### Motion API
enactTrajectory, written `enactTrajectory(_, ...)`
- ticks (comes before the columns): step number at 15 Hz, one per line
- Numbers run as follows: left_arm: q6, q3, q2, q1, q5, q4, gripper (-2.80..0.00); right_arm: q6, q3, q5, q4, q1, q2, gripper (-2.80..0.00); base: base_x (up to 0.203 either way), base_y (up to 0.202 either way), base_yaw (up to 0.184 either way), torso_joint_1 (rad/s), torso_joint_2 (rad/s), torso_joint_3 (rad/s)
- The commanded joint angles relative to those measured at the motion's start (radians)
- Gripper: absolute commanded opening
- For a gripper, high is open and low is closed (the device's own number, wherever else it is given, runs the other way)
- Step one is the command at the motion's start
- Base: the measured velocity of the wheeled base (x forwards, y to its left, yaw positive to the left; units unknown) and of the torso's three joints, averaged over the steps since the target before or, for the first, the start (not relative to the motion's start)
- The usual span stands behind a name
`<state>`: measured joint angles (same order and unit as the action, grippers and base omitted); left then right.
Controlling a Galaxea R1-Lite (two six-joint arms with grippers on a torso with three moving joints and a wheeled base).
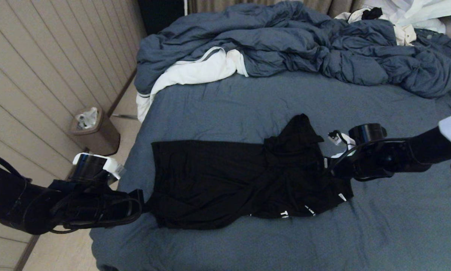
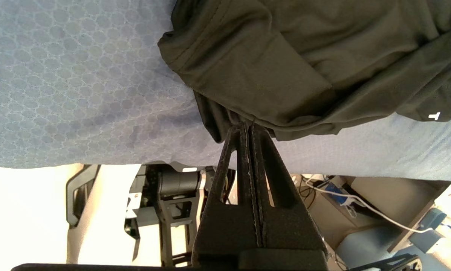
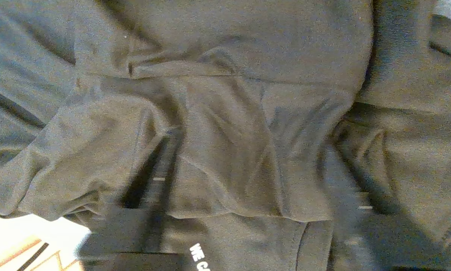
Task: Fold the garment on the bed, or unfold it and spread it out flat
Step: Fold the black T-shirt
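The black garment (image 1: 210,180) lies stretched crosswise on the bed (image 1: 248,105), flat on its left half and bunched into folds on its right half. White lettering (image 1: 284,214) peeks out at its near edge. My left gripper (image 1: 144,205) sits at the shirt's left end, shut on the hem; in the left wrist view the closed gripper (image 2: 248,126) pinches the garment (image 2: 285,56) at its edge. My right gripper (image 1: 329,170) is down on the bunched right part. In the right wrist view this gripper (image 3: 259,169) is open, fingers (image 3: 161,165) spread wide with garment (image 3: 229,113) folds between them.
A rumpled blue duvet (image 1: 285,41) with white lining fills the far part of the bed. A white clothes pile (image 1: 417,15) lies at the far right corner. A brown waste bin (image 1: 93,130) stands on the floor by the panelled wall, left of the bed.
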<state>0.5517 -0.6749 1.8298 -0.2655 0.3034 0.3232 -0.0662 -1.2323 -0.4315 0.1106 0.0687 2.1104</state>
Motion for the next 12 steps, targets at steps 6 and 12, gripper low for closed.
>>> enactTrajectory(6, 0.002, -0.002, 0.013, -0.003, 0.002, 0.002, -2.8, 0.009, 0.037, -0.003, 0.0, 0.011, -0.024, -2.8, 0.0, 0.0, 0.0, 0.0, 0.0, 0.0)
enactTrajectory(12, 0.004, 0.0, 0.013, -0.004, 0.002, 0.002, -2.8, 0.029, 0.089, 0.002, -0.003, 0.045, -0.068, -2.8, 0.0, 0.0, 0.0, 0.0, 0.0, 0.0)
